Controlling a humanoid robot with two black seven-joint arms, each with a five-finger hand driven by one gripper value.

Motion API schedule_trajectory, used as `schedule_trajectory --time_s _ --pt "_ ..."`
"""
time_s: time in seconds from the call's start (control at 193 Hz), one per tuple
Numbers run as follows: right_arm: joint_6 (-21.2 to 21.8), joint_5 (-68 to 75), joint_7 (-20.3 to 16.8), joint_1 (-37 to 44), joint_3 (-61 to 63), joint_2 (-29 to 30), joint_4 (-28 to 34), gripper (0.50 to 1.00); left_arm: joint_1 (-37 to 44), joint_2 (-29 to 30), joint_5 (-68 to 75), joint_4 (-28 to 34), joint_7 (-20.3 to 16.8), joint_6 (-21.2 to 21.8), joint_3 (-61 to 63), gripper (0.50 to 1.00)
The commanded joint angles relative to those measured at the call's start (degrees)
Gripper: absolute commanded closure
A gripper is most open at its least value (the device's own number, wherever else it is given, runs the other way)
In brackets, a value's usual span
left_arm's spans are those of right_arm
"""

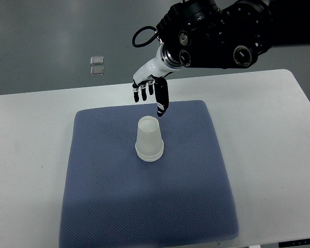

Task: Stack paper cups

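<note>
Near the middle of the frame, upside-down cups sit stacked on a blue mat. They look light, thin and easy to squash; hold the sides softly. Just above, the right hand hangs loose, holding nothing.

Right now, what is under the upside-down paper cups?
The paper cups stand rim-down on the blue mat, which lies on the white table. Their walls hide whatever is inside, and the cup count is unclear. The right hand hangs behind them, empty.

Lab test bench: white table, blue mat, bare grey floor.
</note>
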Motion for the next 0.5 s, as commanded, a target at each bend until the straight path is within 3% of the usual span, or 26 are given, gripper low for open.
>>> schedule_trajectory --time_s 0.0,0.317,0.493 --pt "-0.11 0.17 0.18 0.14 0.09 0.00 -0.09 0.660 0.00 0.00 0.00 0.01 0.00 0.00 0.08 0.500" --pt "-3.28 10.02 1.24 -3.64 7.47 -3.25 -1.06 0.660 0.00 0.00 0.00 0.01 0.00 0.00 0.08 0.500" --pt "-7.23 15.29 1.24 -11.90 14.15 -4.84 -8.62 0.660 0.00 0.00 0.00 0.01 0.00 0.00 0.08 0.500"
